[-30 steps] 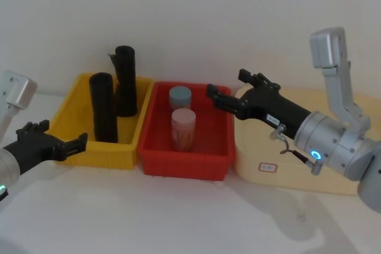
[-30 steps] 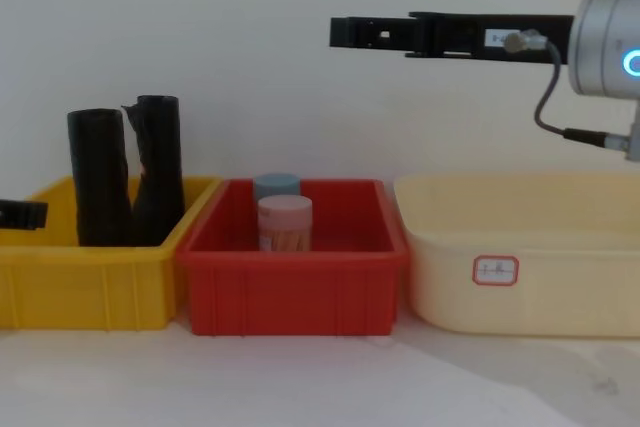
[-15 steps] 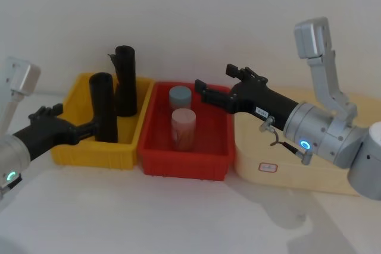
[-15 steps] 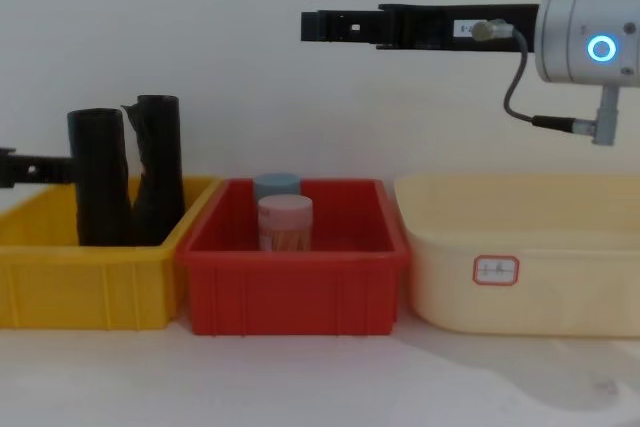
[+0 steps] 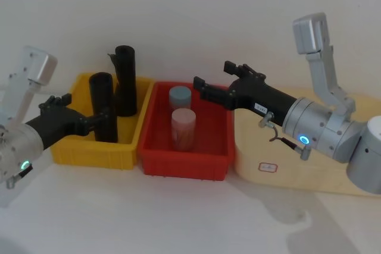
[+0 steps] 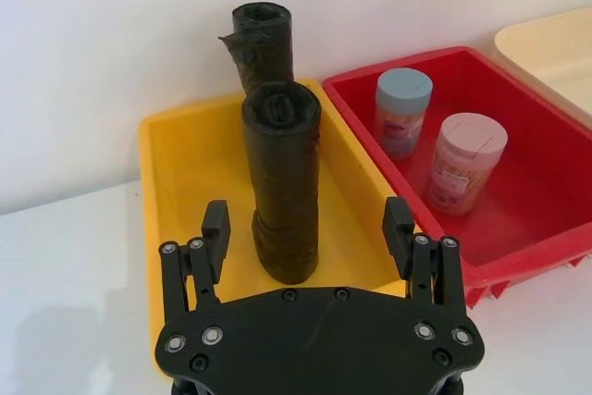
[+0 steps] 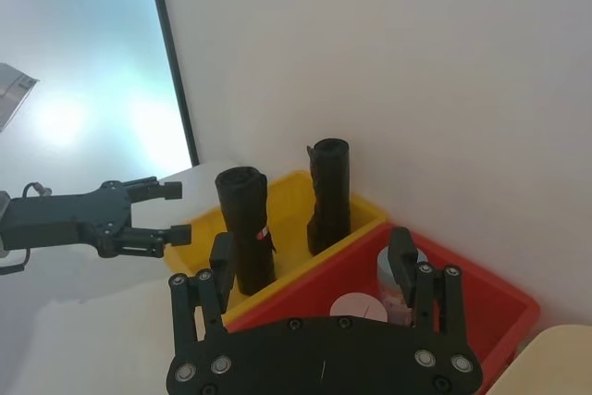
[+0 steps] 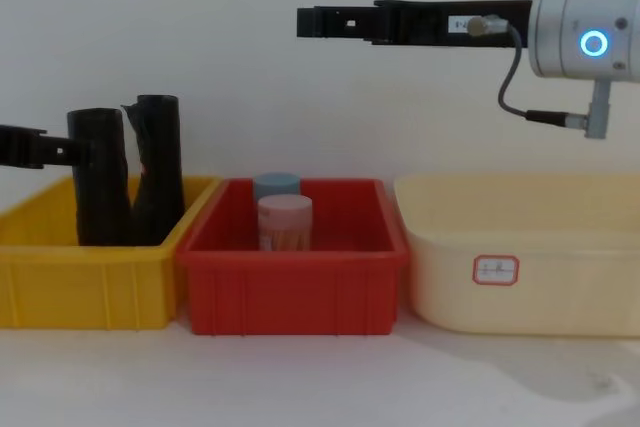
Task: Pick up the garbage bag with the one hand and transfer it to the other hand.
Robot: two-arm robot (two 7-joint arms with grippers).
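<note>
The garbage bag (image 6: 282,164) stands straight up in the yellow bin (image 6: 176,173). The left gripper (image 6: 307,224) is right at it. Its fingers are open wide, and the bag is just ahead of them. A thinner black roll (image 6: 262,39) stands just past the bag. The right gripper (image 5: 214,74) hangs high over the red bin (image 5: 178,168), fingers open too, well apart from the bag. The left one is much nearer, so I think it only needs to move forward and close.

Both sides of the garbage bag (image 6: 282,182) are free; the ragged roll (image 6: 262,43) crowds behind
</note>
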